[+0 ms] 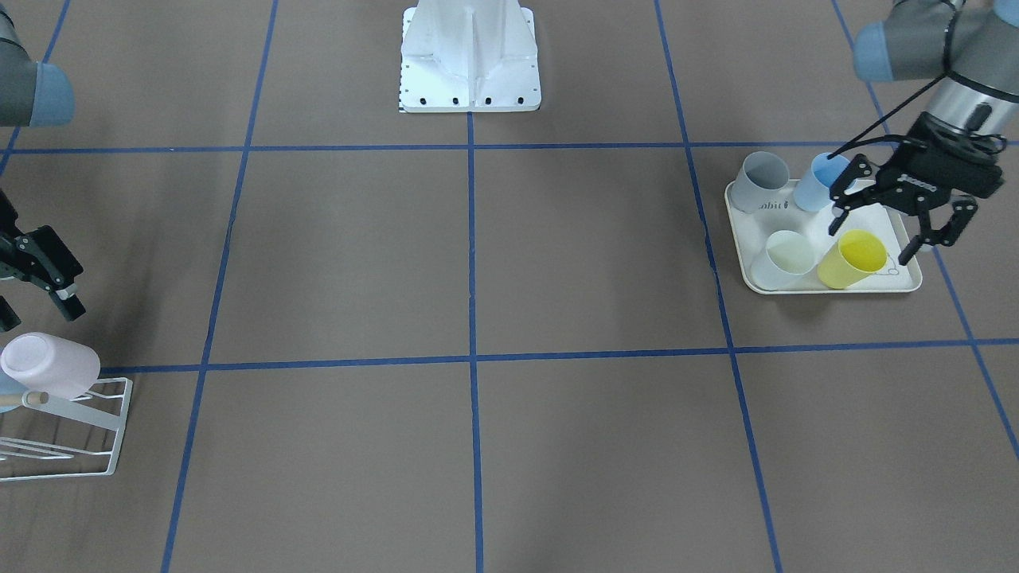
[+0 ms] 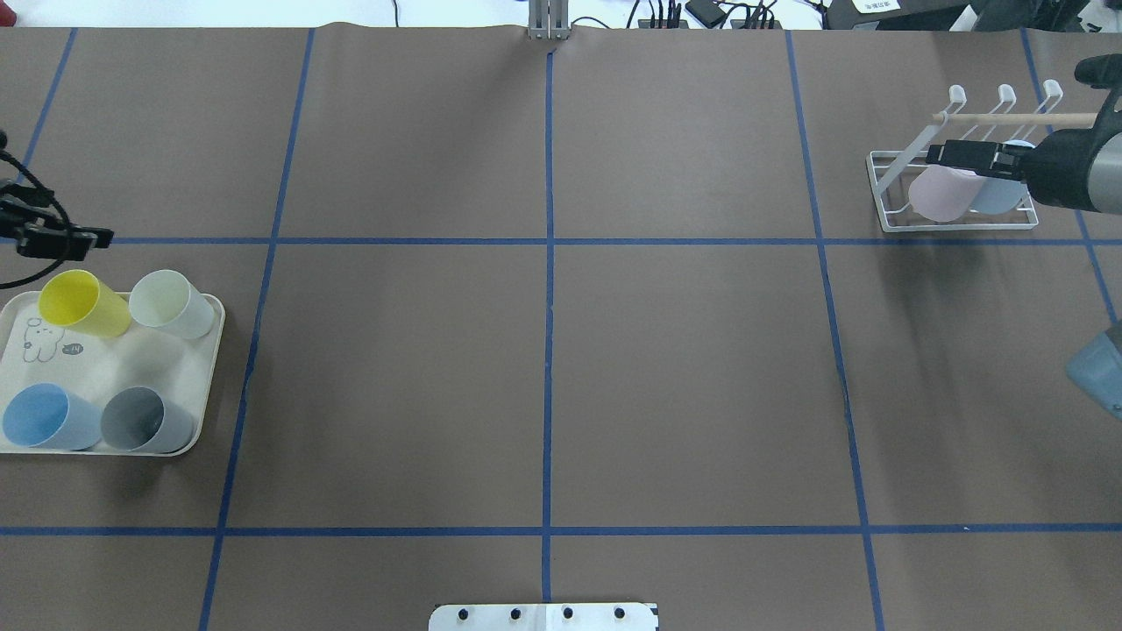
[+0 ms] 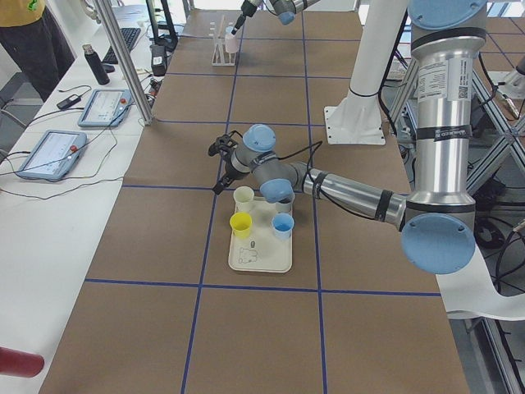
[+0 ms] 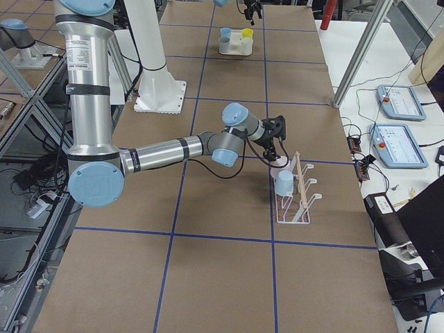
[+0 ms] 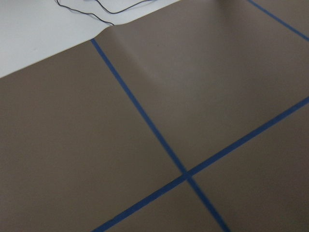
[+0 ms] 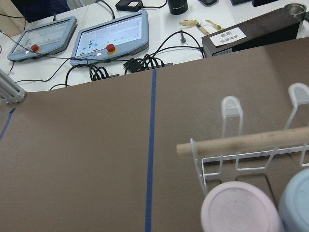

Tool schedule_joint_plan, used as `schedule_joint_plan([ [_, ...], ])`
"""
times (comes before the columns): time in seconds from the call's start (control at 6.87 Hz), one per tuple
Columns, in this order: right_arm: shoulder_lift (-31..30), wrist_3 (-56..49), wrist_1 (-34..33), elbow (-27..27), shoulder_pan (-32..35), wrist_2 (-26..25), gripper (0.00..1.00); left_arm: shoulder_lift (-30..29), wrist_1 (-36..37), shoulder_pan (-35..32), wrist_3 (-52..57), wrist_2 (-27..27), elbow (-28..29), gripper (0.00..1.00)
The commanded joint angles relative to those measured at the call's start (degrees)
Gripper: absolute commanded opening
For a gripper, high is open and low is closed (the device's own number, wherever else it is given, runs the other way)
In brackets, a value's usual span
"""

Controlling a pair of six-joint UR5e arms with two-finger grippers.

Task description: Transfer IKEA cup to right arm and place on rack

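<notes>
Left gripper (image 1: 872, 239) is hovering jaws apart with the upright yellow cup (image 1: 856, 259) sitting below and off to one side, so probably not a straight drop.

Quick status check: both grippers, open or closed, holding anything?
Left gripper: open, holding nothing.
Right gripper: open, holding nothing, just above the pink cup on the rack.
</notes>
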Motion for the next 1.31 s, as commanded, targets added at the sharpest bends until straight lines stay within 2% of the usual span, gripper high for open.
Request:
schedule_joint_plan([
  [0.0, -1.8, -0.1, -0.1, 5.3, 0.3, 7.1, 1.00, 0.0, 2.4, -5.6, 2.7, -5.5, 6.6, 1.00],
  [0.15, -4.3, -0.4, -0.1, 8.6, 0.3, 8.6, 1.00, -0.3, 4.2, -5.5, -2.9, -8.9, 7.5, 1.00],
  [0.29, -4.6, -0.8, -0.1, 8.6, 0.2, 9.5, 1.00, 0.2, 4.5, -5.6, -9.0, -10.9, 7.0, 1.00],
  [0.44, -4.0, -0.9, -0.2, 8.2, 0.1, 9.5, 1.00, 1.1, 4.4, -5.7, -9.3, -11.7, 6.3, 1.00],
  [0.87, -5.2, -1.0, -0.1, 8.5, 0.3, 10.9, 1.00, 0.4, 4.2, -5.1, -9.0, -11.3, 11.0, 1.00],
  [1.17, -5.2, -0.9, -0.1, 8.0, 0.2, 10.4, 1.00, 0.3, 4.2, -4.9, -9.5, -10.9, 11.6, 1.00],
])
